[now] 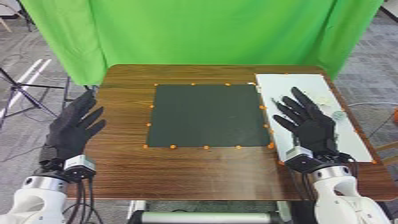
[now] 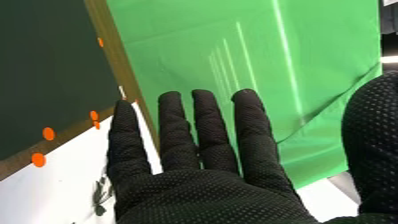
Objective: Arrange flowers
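Head view: the flowers [image 1: 338, 115] lie at the right of the tabletop [image 1: 204, 175], on a white board [image 1: 354, 147], beside the right hand [image 1: 314, 132]. They are pale, whitish to soft green, and too small to tell petal from leaf. In the right wrist view, a sprig [image 2: 99, 195] with a thin stem and small dark leaves lies on that board. The right hand is over the board, its fingers straight and spread; the left hand [image 1: 67, 137] is at the tabletop's left edge, fingers also straight and apart.

The tabletop is brown, wood-grained, with a dark rectangular mat [image 1: 209, 115] at the middle, orange markers [image 1: 173, 146] dotted round its border. Behind hangs a bright green curtain [image 1: 213, 35]; a black tripod [image 1: 27, 95] stands on grey flooring [image 1: 27, 45] at the left.
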Robot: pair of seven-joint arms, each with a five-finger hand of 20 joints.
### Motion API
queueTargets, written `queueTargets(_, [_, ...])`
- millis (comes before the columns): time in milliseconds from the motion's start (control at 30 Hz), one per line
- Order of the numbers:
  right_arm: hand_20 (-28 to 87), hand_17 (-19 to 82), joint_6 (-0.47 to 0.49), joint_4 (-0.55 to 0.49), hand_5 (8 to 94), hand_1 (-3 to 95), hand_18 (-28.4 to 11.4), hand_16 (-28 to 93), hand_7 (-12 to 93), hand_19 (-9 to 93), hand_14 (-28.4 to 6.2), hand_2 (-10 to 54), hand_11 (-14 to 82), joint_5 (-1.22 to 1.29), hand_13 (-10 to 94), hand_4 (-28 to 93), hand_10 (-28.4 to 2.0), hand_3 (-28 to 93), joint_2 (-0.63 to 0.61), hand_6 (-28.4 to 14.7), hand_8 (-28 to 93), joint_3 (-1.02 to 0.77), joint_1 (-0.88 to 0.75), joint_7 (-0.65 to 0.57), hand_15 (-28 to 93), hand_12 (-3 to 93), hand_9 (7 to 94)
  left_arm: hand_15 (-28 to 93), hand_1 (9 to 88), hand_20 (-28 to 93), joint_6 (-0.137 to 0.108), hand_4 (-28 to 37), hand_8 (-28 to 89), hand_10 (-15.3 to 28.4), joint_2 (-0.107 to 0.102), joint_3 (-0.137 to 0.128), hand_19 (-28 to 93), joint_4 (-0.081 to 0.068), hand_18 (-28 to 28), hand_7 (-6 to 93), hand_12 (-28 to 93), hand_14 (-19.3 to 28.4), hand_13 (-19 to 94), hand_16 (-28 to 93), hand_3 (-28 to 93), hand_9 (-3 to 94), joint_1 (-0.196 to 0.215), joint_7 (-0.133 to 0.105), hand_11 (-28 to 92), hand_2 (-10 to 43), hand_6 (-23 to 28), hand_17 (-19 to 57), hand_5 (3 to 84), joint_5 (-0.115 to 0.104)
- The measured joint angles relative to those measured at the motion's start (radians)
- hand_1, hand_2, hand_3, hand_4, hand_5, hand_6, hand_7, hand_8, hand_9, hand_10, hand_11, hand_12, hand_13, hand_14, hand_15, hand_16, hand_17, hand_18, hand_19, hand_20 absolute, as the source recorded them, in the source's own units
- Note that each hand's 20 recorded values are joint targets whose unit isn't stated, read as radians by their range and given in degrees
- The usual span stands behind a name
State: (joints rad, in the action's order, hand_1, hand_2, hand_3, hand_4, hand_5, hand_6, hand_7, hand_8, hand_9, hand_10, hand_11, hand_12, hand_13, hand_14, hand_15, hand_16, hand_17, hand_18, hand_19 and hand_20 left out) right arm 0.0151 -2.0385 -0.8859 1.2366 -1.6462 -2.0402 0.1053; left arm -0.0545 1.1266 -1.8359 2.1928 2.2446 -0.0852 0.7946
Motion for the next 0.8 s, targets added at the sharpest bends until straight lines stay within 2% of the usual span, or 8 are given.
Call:
queueTargets(167, [22, 1, -0.003, 0.000, 29.2, 13.2, -19.4, 35, 14, 32, -11.4, -1.6, 3.6, 0.000, 25, -25, -12.4, 84, -0.004, -3.2, -9, 0.005, 0.002, 0.005, 2, 23.7, 32.2, 15, 24.4, 8, 0.004, -28.3, -10, 8.6, -0.003, 0.000, 36, -0.006, 18.4, 19.2, 19, 11.7, 13, 7, 69, 17.0, -0.013, 0.001, 12, -3.1, 0.5, -12.2, 21.5, 0.001])
queueTargets(300, [22, 1, -0.011, 0.000, 29.2, 13.2, -19.4, 35, 14, 32, -11.3, -1.7, 3.7, -0.001, 25, -25, -12.4, 84, -0.012, -3.2, -9, 0.016, 0.002, 0.013, 2, 23.7, 32.3, 15, 24.5, 8, 0.016, -28.3, -10, 8.6, -0.003, 0.000, 36, -0.008, 18.4, 19.1, 19, 11.8, 13, 7, 68, 16.9, -0.020, 0.013, 11, -3.0, 0.5, -12.2, 21.4, 0.000])
queueTargets(500, [22, 1, -0.011, 0.001, 29.1, 13.9, -19.5, 35, 14, 33, -11.3, -1.8, 3.8, -0.003, 25, -25, -12.4, 84, -0.015, -3.2, -9, 0.015, 0.003, 0.015, 2, 23.7, 32.3, 14, 24.3, 8, 0.016, -28.2, -10, 8.6, -0.008, 0.004, 36, -0.013, 18.4, 18.9, 19, 11.7, 13, 7, 69, 16.9, -0.025, 0.012, 11, -3.0, 0.5, -12.2, 21.4, 0.001])
queueTargets(600, [25, 2, -0.011, 0.001, 29.4, 15.8, -19.5, 36, 15, 39, -11.0, -2.8, 5.3, -0.003, 28, -25, -12.5, 84, -0.015, -3.4, -9, 0.015, 0.004, 0.010, 4, 23.7, 33.0, 14, 24.4, 8, 0.018, -28.2, -10, 8.7, -0.010, 0.007, 36, -0.016, 18.4, 18.9, 19, 11.7, 13, 7, 69, 16.9, -0.035, 0.013, 11, -3.0, 0.5, -12.2, 21.4, 0.001])
queueTargets(733, [30, 5, -0.037, -0.004, 32.2, 19.3, -20.2, 30, 18, 49, -10.3, -3.9, 11.5, -0.033, 37, -27, -10.7, 82, -0.016, -3.4, -11, 0.016, 0.004, -0.011, 19, 21.6, 38.3, 14, 24.4, 8, 0.017, -28.3, -10, 8.7, -0.007, -0.001, 36, -0.008, 18.4, 19.0, 19, 11.7, 13, 7, 69, 16.9, -0.025, 0.014, 11, -3.0, 0.5, -12.2, 21.4, 0.001])
queueTargets(800, [33, 8, -0.077, -0.009, 35.1, 21.6, -20.3, 23, 20, 55, -10.1, -5.4, 16.8, -0.097, 42, -28, -10.9, 81, -0.024, -3.5, -13, 0.018, 0.005, -0.027, 31, 20.3, 43.1, 14, 24.4, 8, 0.016, -28.2, -10, 8.7, -0.005, -0.008, 36, -0.001, 18.4, 19.0, 19, 11.7, 13, 7, 69, 16.9, -0.011, 0.012, 12, -3.0, 0.5, -12.2, 21.4, 0.001])
